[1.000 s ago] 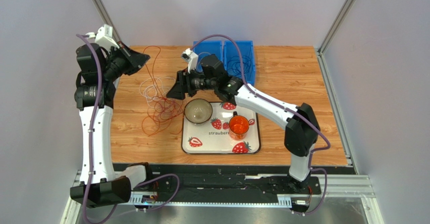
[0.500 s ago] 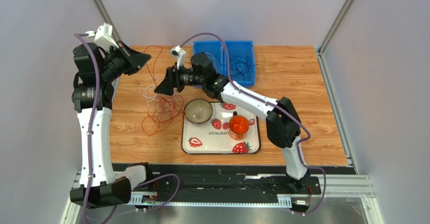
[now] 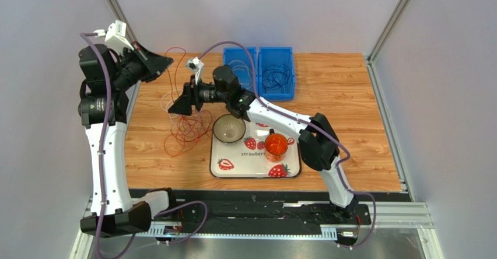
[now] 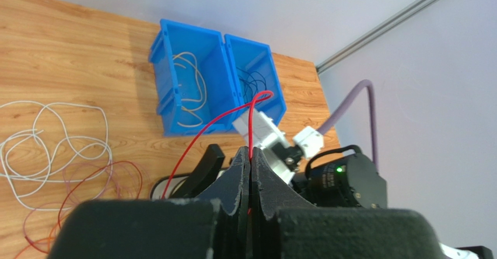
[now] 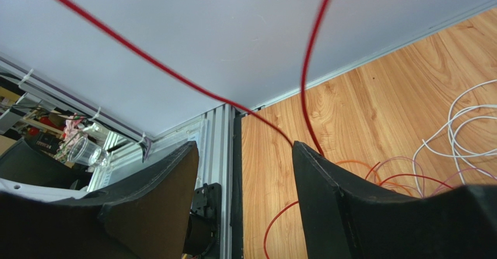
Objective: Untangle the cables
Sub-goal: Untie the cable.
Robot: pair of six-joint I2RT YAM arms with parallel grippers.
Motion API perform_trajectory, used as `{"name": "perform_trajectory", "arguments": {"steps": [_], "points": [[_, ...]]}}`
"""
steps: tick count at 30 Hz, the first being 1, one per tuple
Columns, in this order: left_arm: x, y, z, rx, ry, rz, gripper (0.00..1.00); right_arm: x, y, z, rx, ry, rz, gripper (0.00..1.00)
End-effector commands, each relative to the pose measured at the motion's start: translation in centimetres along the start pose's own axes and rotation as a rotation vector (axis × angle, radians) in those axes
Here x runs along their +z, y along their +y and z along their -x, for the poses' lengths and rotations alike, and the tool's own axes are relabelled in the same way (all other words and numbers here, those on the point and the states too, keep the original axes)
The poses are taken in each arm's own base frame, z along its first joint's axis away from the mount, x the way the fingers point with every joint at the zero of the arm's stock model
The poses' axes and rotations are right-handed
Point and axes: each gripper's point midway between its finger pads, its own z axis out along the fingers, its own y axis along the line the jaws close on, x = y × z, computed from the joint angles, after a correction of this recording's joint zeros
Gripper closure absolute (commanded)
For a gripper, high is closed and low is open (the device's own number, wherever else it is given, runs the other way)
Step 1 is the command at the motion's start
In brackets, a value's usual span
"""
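A tangle of thin red, orange and white cables (image 3: 188,128) lies on the wooden table left of the tray. My left gripper (image 3: 169,62) is raised at the far left, shut on a red cable (image 4: 221,119) that rises from its tips (image 4: 251,153), arcs over and drops toward the pile. White loops (image 4: 58,148) lie flat below it. My right gripper (image 3: 173,108) hovers over the tangle with its jaws open. In the right wrist view the red cable (image 5: 304,78) passes just above the right finger (image 5: 326,183), with nothing between the fingers (image 5: 245,148).
Two blue bins stand at the back: one (image 3: 240,72) holds pale cable, the other (image 3: 277,72) dark cable. A strawberry-print tray (image 3: 245,165) carries a bowl (image 3: 228,128) and an orange cup (image 3: 276,145). An aluminium frame rail (image 5: 219,171) borders the table's left edge.
My right arm has swung left from in front of the blue bins to above the tangle, jaws still open. My left gripper has drawn slightly back and left, keeping its hold on the red cable.
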Motion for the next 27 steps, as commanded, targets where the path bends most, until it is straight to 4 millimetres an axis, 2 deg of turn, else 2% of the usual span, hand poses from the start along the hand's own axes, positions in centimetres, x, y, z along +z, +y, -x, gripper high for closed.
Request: {"name": "perform_trajectory", "arguments": {"steps": [1,3,7,16,18,19,20,21,22,23,25,27], "points": [[-1.2,-2.3,1.3,0.042,-0.024,-0.053,1.00,0.6,0.8,2.4,-0.061,-0.046,0.024,0.36],[-1.4,-2.6,1.5,0.041,-0.029,-0.059,1.00,0.8,0.6,2.4,-0.064,-0.046,0.022,0.36],[-2.0,-3.8,2.4,0.042,-0.053,-0.082,1.00,1.2,-1.2,1.3,-0.060,-0.037,-0.023,0.36],[-4.0,-7.7,6.1,0.081,-0.152,-0.143,1.00,1.6,-3.6,-0.6,-0.048,-0.018,-0.079,0.36],[-4.9,-9.2,7.6,0.105,-0.198,-0.167,1.00,1.7,-4.1,-1.5,-0.036,-0.007,-0.084,0.36],[-4.6,-9.3,8.1,0.097,-0.201,-0.171,1.00,1.8,-4.3,-1.7,-0.032,-0.007,-0.084,0.36],[-5.5,-10.7,9.1,0.120,-0.234,-0.193,1.00,1.8,-4.5,-2.1,-0.024,-0.002,-0.086,0.36],[-5.7,-11.2,9.8,0.127,-0.253,-0.203,1.00,1.9,-5.1,-3.0,-0.003,0.012,-0.091,0.36],[-5.4,-11.3,10.5,0.119,-0.260,-0.205,1.00,2.0,-5.4,-3.3,0.000,0.010,-0.091,0.36],[-6.5,-12.8,11.7,0.148,-0.305,-0.231,1.00,2.0,-5.7,-3.8,0.010,0.015,-0.095,0.36],[-6.8,-13.9,13.3,0.159,-0.347,-0.256,1.00,2.3,-6.6,-5.2,0.032,0.030,-0.106,0.36],[-8.8,-16.1,15.3,0.203,-0.430,-0.292,1.00,2.5,-7.3,-5.8,0.045,0.038,-0.113,0.36]]}}
